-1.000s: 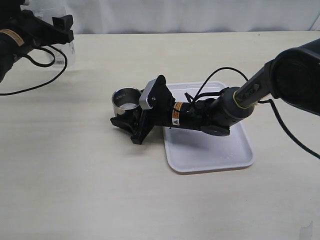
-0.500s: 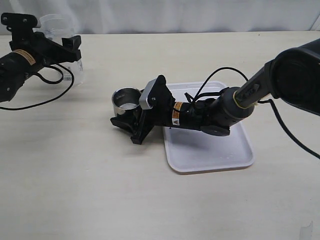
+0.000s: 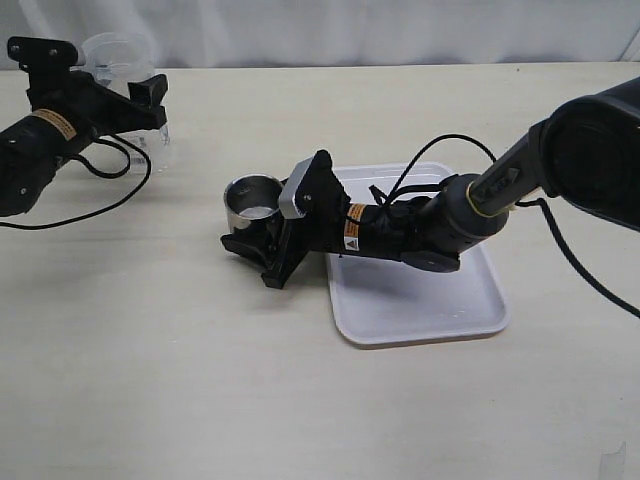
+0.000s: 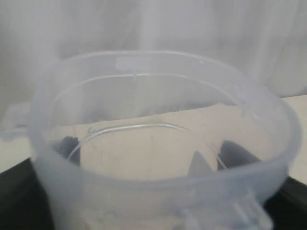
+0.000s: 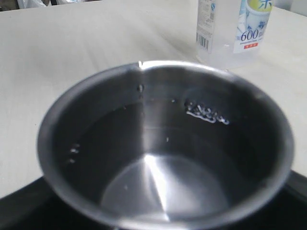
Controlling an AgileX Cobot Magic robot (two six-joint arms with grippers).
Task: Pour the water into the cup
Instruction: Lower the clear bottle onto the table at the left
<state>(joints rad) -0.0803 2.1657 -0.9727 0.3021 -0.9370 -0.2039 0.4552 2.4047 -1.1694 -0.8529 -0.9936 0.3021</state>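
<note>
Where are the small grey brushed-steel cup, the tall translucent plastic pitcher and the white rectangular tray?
small grey brushed-steel cup [image 3: 240, 212]: exterior view, outer wall.
tall translucent plastic pitcher [image 3: 122, 58]: exterior view, upper wall.
white rectangular tray [image 3: 420, 300]: exterior view, bare floor.

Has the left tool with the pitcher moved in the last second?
Yes. The left tool, holding the pitcher, has shifted toward the steel cup, which stayed put.

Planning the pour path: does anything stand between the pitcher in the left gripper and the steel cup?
Nothing visible does. Only bare table lies between the plastic pitcher and the steel cup; the white tray sits on the cup's other side, away from the pitcher.
</note>
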